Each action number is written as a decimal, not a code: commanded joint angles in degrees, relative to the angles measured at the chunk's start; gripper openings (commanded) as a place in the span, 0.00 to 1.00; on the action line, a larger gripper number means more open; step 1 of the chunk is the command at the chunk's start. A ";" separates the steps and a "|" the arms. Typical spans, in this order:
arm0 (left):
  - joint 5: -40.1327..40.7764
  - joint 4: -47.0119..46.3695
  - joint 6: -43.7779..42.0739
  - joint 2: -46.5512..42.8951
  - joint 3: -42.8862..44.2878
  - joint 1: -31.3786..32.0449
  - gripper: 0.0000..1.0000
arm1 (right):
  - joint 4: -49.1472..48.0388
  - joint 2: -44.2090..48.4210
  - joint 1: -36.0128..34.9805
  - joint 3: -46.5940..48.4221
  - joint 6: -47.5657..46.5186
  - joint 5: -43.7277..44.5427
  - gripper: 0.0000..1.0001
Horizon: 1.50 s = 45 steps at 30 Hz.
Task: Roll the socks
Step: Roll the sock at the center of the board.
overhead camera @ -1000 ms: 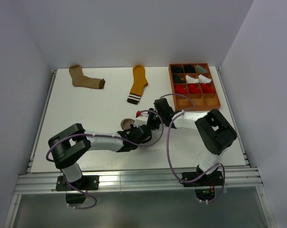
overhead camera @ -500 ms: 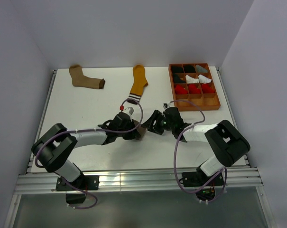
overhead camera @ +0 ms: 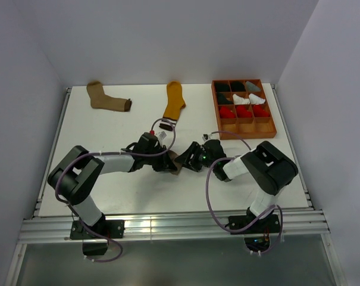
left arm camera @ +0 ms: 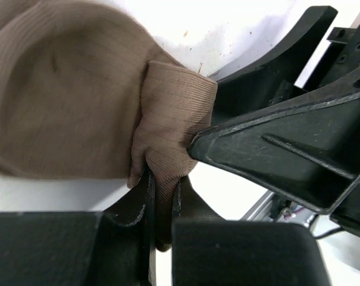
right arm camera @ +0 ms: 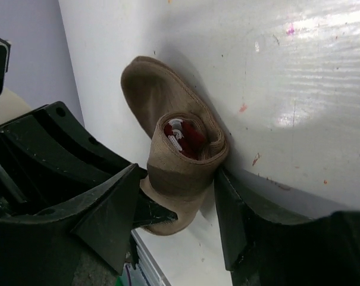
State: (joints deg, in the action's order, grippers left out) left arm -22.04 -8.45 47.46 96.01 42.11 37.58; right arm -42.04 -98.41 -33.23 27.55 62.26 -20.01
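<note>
The light brown sock (right arm camera: 181, 152) lies rolled at the table's middle, and its red-white striped cuff shows inside the roll. My left gripper (left arm camera: 162, 199) is shut on a fold of this sock (left arm camera: 66, 95). My right gripper (right arm camera: 177, 205) stands open, its fingers (right arm camera: 111, 208) straddling the roll from the other side. In the top view, the left gripper (overhead camera: 166, 162) and right gripper (overhead camera: 189, 161) meet at the sock (overhead camera: 178, 159). A tan sock with a dark cuff (overhead camera: 105, 98) lies flat at the back left. The mustard sock (overhead camera: 173, 104) lies flat at the back middle.
An orange compartment tray (overhead camera: 272, 122) at the back right holds rolled black, white, grey and red sock bundles. White walls close in the table on three sides. The right arm's cable (overhead camera: 210, 179) loops over the table.
The right gripper has opened wide and swung low around the roll. The left arm has turned, still gripping the sock, whose rolled end now faces the right gripper.
</note>
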 commanded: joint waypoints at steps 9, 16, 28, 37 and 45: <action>-0.29 6.34 -2.81 6.47 1.49 -0.49 0.01 | 5.28 -1.09 -0.34 2.85 -3.89 4.27 0.23; 7.26 7.83 -3.34 -0.09 0.08 -0.41 0.32 | 21.63 1.64 -0.52 8.65 -8.46 6.64 0.00; 50.38 15.40 -6.76 -20.41 -0.53 17.24 0.64 | 57.58 -1.16 -4.03 28.86 -14.71 13.24 0.00; 67.04 3.98 -16.43 -11.65 0.60 31.84 0.65 | 64.89 -4.51 -4.56 35.38 -14.97 12.01 0.00; 69.06 -5.87 -23.46 -3.20 1.40 32.91 0.63 | 64.98 -5.47 -4.56 35.64 -14.98 10.96 0.00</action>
State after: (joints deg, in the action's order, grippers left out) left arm 42.87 -7.33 28.71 91.37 42.11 70.37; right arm 19.42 -102.17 -37.43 61.95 48.25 -9.10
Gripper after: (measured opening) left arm 0.630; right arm 0.177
